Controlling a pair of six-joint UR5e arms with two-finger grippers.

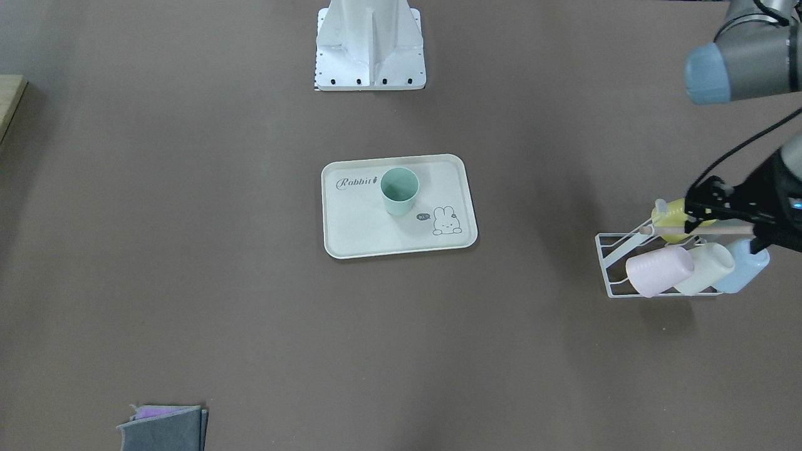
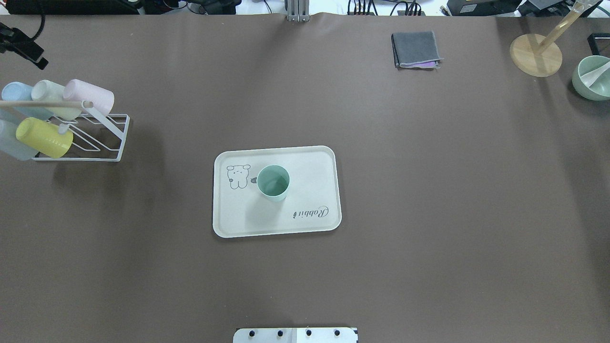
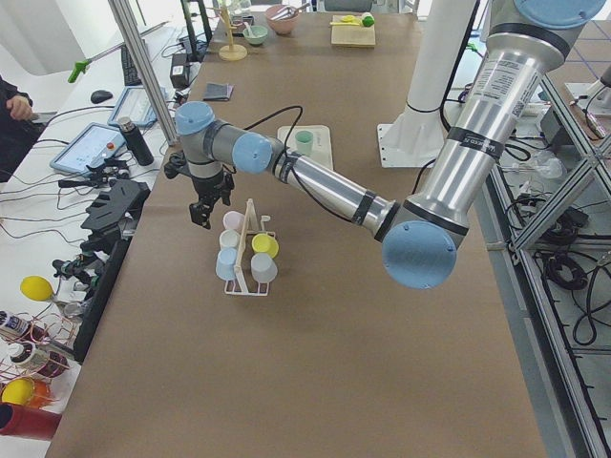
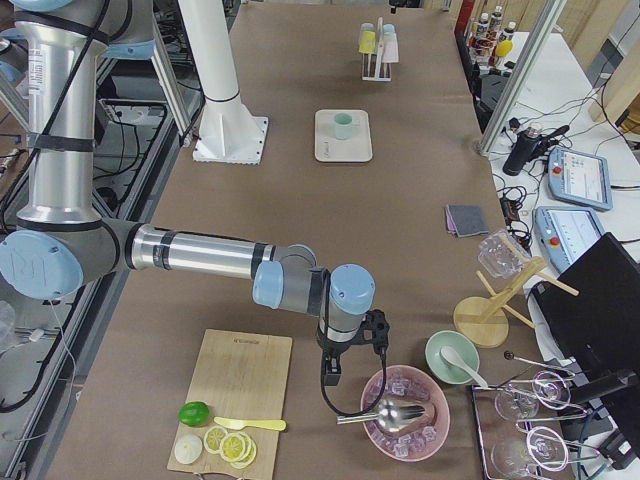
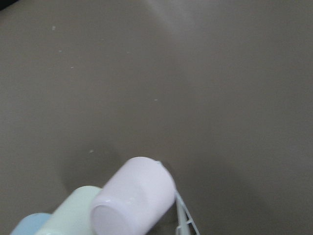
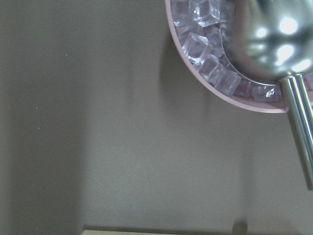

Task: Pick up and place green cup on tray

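The mint green cup [image 1: 399,190] stands upright, mouth up, on the cream "Rabbit" tray [image 1: 357,235] in the middle of the table. It shows the same way in the overhead view [image 2: 273,182], on the tray [image 2: 238,219]. My left gripper [image 1: 690,210] hovers far from the tray, over the white cup rack [image 1: 611,263]. Its fingers look spread and hold nothing. My right gripper [image 4: 330,378] shows only in the exterior right view, beside a pink bowl of ice. It is open.
The rack [image 2: 112,138] holds pink [image 2: 90,96], cream, pale blue and yellow [image 2: 44,137] cups on its pegs. A folded grey cloth [image 2: 416,50], a wooden stand [image 2: 536,55] and a green bowl [image 2: 591,76] lie at the far edge. The ice bowl [image 6: 215,73] and a cutting board [image 4: 235,395] are at the right end.
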